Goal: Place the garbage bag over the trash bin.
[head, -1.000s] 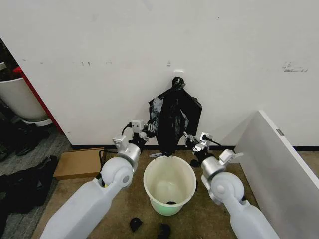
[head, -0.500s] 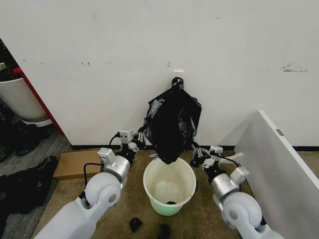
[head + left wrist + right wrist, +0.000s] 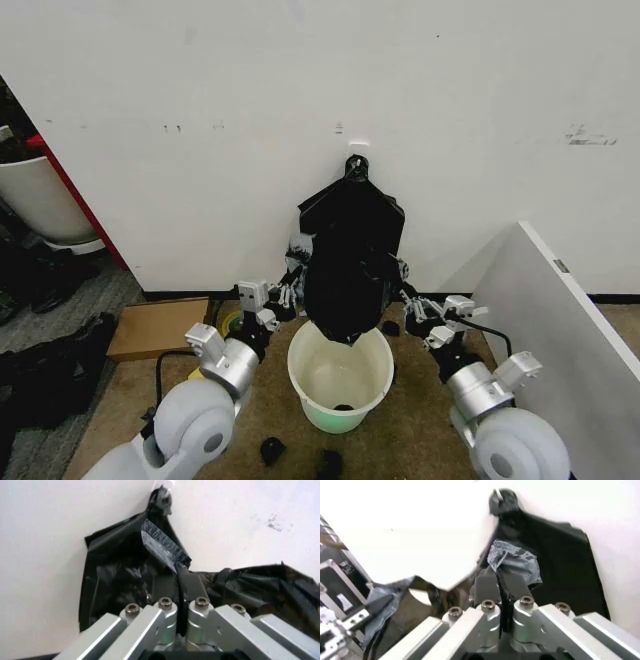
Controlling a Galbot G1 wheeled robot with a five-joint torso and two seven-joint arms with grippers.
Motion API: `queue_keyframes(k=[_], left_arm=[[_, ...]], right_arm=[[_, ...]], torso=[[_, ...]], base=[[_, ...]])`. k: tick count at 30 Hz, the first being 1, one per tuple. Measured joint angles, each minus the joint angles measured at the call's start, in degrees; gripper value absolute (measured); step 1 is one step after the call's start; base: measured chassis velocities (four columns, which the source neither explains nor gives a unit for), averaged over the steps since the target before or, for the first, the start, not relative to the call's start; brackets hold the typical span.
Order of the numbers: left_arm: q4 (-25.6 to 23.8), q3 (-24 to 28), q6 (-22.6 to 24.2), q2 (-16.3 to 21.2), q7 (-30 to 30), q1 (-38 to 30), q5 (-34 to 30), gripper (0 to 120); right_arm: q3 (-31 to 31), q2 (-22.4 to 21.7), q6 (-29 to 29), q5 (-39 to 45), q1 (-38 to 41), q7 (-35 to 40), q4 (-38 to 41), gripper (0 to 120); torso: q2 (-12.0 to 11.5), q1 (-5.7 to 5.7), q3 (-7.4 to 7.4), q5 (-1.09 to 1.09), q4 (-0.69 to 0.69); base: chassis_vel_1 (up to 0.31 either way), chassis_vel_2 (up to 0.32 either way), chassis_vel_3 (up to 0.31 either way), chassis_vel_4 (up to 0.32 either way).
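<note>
White wall [image 3: 300, 110] fills the upper half of the head view; brown carpet floor [image 3: 120, 400] runs along the bottom. A white panel [image 3: 560, 340] leans at the right edge, and a flat cardboard box [image 3: 160, 328] lies on the floor at lower left.

A flat black bundle [image 3: 352, 215] with a knotted top hangs on the wall at frame centre, from a hook just above it.

Garbage bag [image 3: 345, 290]: glossy black, crinkled, held up in front of that bundle at centre frame. Its lower tip hangs just over the far rim of the trash bin, stretched between the two pincers.

Trash bin [image 3: 340, 385]: round white bucket, standing upright on the floor at lower centre, mouth open, green tint low on its wall. A small dark item lies on its bottom.

Left pincer [image 3: 290, 290]: left of the bag, above the bin's left rim. In the left wrist view its fingers [image 3: 167, 588] are pressed together on a fold of the bag.

Right pincer [image 3: 408, 298]: right of the bag, above the bin's right rim. In the right wrist view its fingers [image 3: 487, 587] pinch a crumpled edge of the bag.
</note>
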Motion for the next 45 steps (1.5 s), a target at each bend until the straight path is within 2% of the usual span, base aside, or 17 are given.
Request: queue_keyframes(k=[4, 13, 19, 25, 30, 32, 35, 39, 45], left_arm=[[-1.4, -0.01, 0.31, 1.08, -0.04, -1.72, -1.6, 0], [-3.57, -0.02, 0.72, 1.35, -0.18, -0.74, -2.11, 0], [-5.94, -0.06, 1.3, 2.17, -0.85, -0.25, -3.96, 0], [-6.0, 0.2, 1.93, 2.1, -1.31, -0.88, -5.53, 0], [-2.83, 0.99, 1.44, 0.99, -1.27, -0.83, -5.05, 0], [2.93, 2.38, -0.17, -1.45, -0.82, -0.81, -2.52, 0], [8.4, 3.8, -1.67, -4.93, -0.8, -1.88, -0.47, 0], [11.28, 5.38, -2.22, -6.14, -0.87, -2.25, 0.17, 0], [14.34, 6.49, -3.56, -5.97, -0.59, -0.66, 2.53, 0]], right_arm=[[0.71, -0.1, -1.24, 2.6, 0.7, 1.26, 2.14, 0], [0.97, -0.01, -2.6, 5.39, -1.28, 2.22, 4.86, 0], [1.87, -0.09, -5.64, 13.05, -3.52, 5.69, 8.0, 0], [2.56, -0.07, -7.68, 17.99, -4.31, 8.59, 8.05, 0], [2.29, 0.44, -7.8, 18.0, -4.57, 8.85, 8.05, 0], [2.0, 1.09, -7.13, 16.75, -3.57, 8.25, 6.06, 0], [2.26, 1.55, -6.51, 16.03, -1.82, 7.88, 2.74, 0], [2.34, 2.0, -5.84, 15.4, -2.08, 6.97, 0.28, 0], [0.76, 3.83, -3.73, 12.08, -4.78, 4.9, -5.92, 0]], torso=[[-0.01, 0.01, 0.01, 0.0, 0.0], [-0.01, 0.01, 0.01, 0.0, 0.0], [-0.01, 0.01, 0.01, 0.0, 0.0], [-0.01, 0.01, 0.01, 0.01, 0.0], [-0.01, 0.0, 0.0, 0.01, -0.01], [-0.01, 0.01, 0.0, 0.0, 0.0], [-0.01, 0.01, 0.01, 0.02, 0.0], [-0.01, 0.01, 0.01, 0.0, 0.0], [-0.01, 0.01, 0.01, 0.0, -0.01]], base=[[0.0, 0.0, 0.0, 0.0], [0.0, 0.0, 0.0, 0.0], [0.0, 0.0, 0.0, 0.0], [0.0, 0.0, 0.0, 0.0], [0.0, 0.0, 0.0, 0.0], [0.0, 0.0, 0.0, 0.0], [0.0, 0.0, 0.0, 0.0], [0.0, 0.0, 0.0, 0.0], [0.0, 0.0, 0.0, 0.0]])
